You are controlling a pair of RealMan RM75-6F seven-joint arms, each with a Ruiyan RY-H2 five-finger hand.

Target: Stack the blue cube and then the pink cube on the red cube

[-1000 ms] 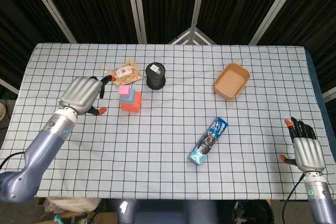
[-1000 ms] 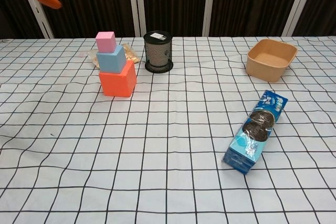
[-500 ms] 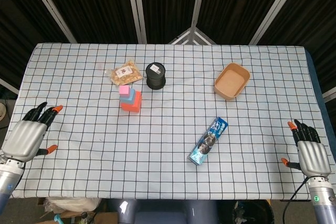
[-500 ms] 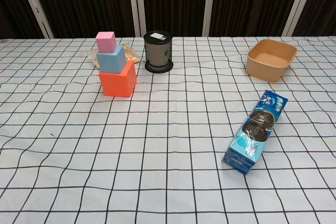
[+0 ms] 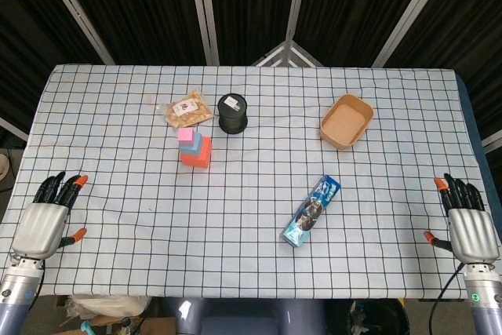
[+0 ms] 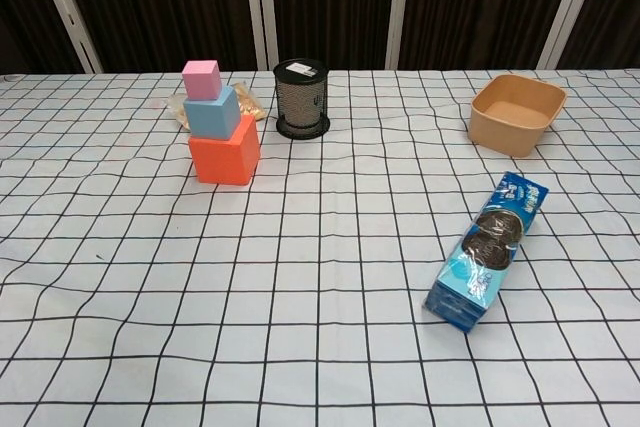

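Note:
The red cube stands on the checked cloth at the left middle, with the blue cube on top of it and the pink cube on the blue one. The head view shows the same stack: red cube, blue cube, pink cube. My left hand lies at the table's near left corner, fingers apart, holding nothing. At the near right corner my right hand is also empty, fingers apart. Neither hand appears in the chest view.
A black mesh cup and a snack bag sit just behind the stack. A tan bowl is at the back right. A blue cookie pack lies right of centre.
My left hand has drawn back from beside the stack to the near left corner. My right hand has risen slightly. The stack has not moved.

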